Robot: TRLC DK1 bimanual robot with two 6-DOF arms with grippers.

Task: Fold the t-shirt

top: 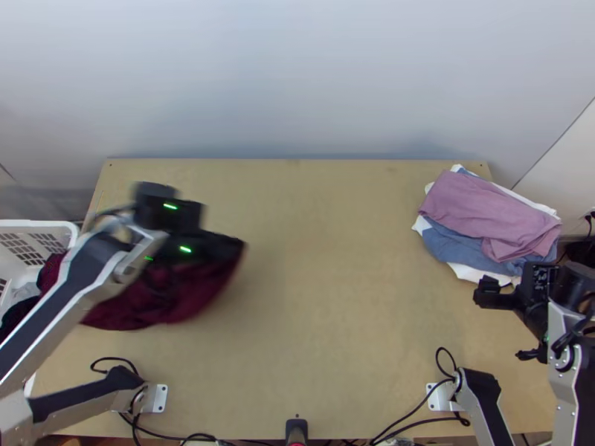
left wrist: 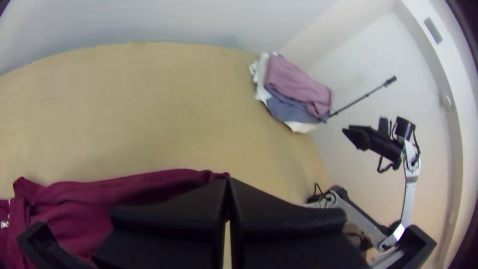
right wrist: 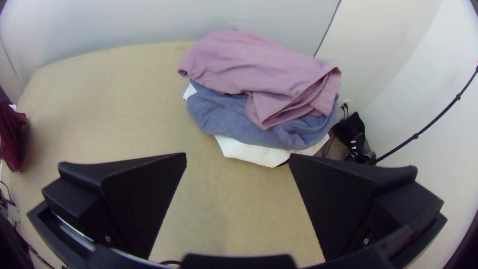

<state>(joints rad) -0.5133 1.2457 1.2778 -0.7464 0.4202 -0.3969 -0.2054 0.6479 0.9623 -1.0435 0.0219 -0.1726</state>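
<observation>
One clothes pile point(top: 483, 204) on surface point(top: 335, 312), wall point(top: 297, 82) behind, one maroon shirt point(top: 141, 314) left; left jaws point(top: 239, 245) closed on shirt, right jaws point(top: 503, 324) wide, empty.

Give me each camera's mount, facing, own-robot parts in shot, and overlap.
Top: fixed high over near edge, facing steeply down at table; left arm, right arm show.
Left wrist: on left arm, facing across to clothes pile; left gripper shows, shut on maroon cloth.
Right wrist: on right arm, facing clothes pile; right gripper shows, open.
Both wrist views share clothes pile, maroon cloth.
</observation>
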